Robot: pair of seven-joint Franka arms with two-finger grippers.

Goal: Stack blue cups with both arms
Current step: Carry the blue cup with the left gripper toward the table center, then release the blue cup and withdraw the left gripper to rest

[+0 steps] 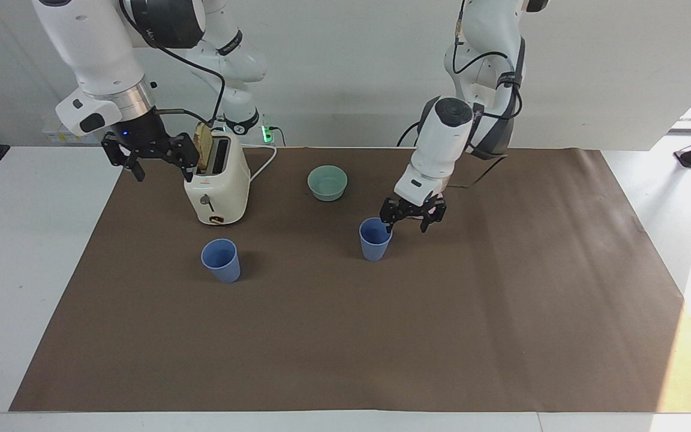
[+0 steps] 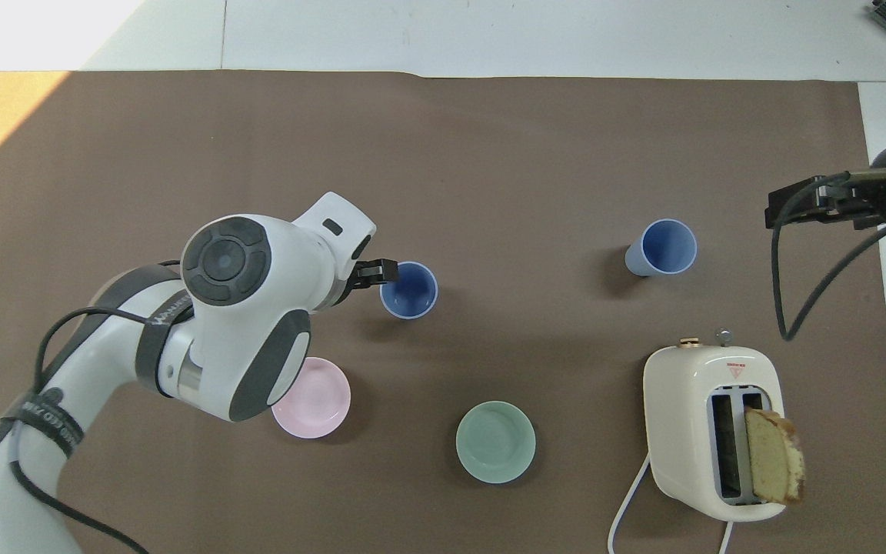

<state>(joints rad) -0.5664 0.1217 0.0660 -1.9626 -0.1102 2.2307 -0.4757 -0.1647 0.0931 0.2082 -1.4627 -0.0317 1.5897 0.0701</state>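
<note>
Two blue cups stand upright and apart on the brown mat. One blue cup sits near the middle of the table, and the left gripper hangs just beside its rim, on the side toward the left arm's end. Its fingers are spread wide and hold nothing; one fingertip is close to the cup's rim, and whether it touches cannot be told. In the overhead view that same cup shows its open mouth, with only one black fingertip poking out from under the arm's white wrist; the rest of the left gripper is hidden there.

The second blue cup stands toward the right arm's end, well apart from both grippers. The right gripper is raised at the mat's edge beside a cream toaster, its fingers wide and empty. In the overhead view only part of it shows, cut off by the frame edge.

A slice of bread sticks up from one toaster slot. A teal-green bowl sits nearer to the robots than the left gripper's fingers. A pink bowl lies partly under the left arm in the overhead view and is hidden by that arm in the facing view.
</note>
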